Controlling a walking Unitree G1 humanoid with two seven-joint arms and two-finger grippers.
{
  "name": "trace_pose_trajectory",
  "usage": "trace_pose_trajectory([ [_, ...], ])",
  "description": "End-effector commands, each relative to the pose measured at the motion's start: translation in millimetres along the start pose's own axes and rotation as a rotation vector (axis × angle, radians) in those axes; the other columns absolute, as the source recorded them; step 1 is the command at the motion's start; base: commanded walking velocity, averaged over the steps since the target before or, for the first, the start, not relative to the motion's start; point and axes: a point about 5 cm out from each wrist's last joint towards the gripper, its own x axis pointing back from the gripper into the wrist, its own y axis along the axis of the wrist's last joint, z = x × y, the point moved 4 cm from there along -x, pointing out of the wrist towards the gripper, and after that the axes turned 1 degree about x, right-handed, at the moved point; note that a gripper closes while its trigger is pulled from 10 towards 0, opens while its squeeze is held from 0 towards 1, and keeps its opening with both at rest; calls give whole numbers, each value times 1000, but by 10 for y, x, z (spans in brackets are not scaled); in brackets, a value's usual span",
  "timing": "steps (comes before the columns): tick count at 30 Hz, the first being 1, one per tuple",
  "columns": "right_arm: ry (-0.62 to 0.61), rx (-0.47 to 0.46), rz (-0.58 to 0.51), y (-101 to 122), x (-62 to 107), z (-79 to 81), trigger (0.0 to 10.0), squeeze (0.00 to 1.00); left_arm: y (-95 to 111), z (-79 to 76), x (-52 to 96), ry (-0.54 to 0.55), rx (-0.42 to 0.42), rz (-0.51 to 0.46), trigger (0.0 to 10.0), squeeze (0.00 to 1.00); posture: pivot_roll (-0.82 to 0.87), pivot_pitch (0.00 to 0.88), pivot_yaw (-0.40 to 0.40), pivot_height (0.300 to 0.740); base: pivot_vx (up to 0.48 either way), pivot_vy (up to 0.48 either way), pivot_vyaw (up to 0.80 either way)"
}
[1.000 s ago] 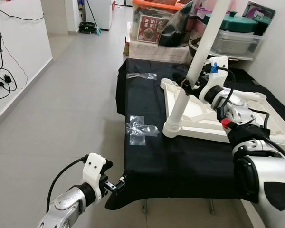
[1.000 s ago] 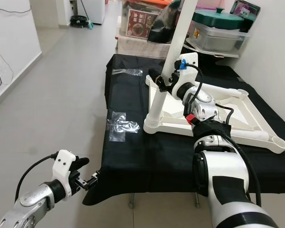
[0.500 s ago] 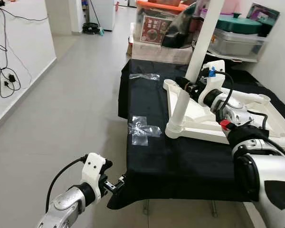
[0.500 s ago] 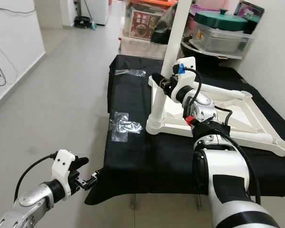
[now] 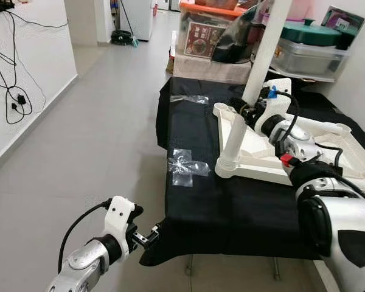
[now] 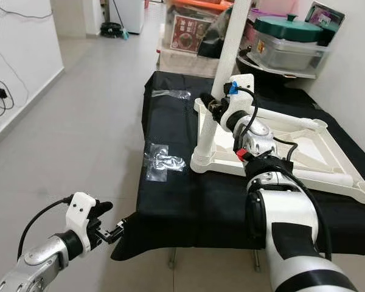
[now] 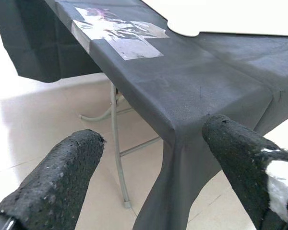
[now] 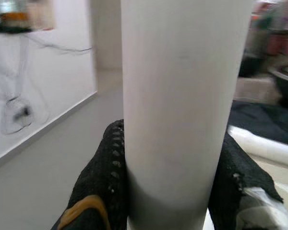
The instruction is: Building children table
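On the black-draped desk: fitting the tall white plastic leg to the upturned white tabletop frame.
Right tool clamped on leg; left tool apart, idle; next, probably press straight into socket.

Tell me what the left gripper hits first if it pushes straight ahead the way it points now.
Most likely the draped corner of the black tablecloth, which sits between the open fingers of the left gripper and just ahead of them. Depth is hard to judge, so this is an estimate.

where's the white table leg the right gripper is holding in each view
Left eye view: white table leg, upper right, tilted, above the table frame.
Right eye view: the leg at top centre.
Right wrist view: the leg between the right gripper's fingers.
Left wrist view: not in it.
Shared landmark: black cloth.
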Motion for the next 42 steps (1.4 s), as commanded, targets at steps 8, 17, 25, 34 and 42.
trace_pose_trajectory([
  [8, -406, -36, 110, -568, 211, -261, 0, 0, -3, 8, 1, 0, -5, 8, 10000, 0, 18, 0, -136, 740, 0, 0, 0],
  [17, -579, -67, 101, -728, 243, 130, 0, 0, -3, 10, -13, 6, -3, 6, 10000, 0, 17, 0, -143, 740, 0, 0, 0],
  [25, -624, -81, 157, -790, 254, 231, 0, 0, -14, -2, -28, 6, 3, 6, 10000, 0, 2, 0, -147, 740, 0, 0, 0],
  [34, -673, -90, 156, -809, 318, 213, 0, 0, -14, -8, -39, 5, 6, 5, 10000, 0, 4, 0, -147, 740, 0, 0, 0],
  [42, -659, -72, 120, -677, 327, 247, 10000, 0, -10, 3, -38, 5, 4, 6, 10000, 0, 4, 0, -144, 740, 0, 0, 0],
])
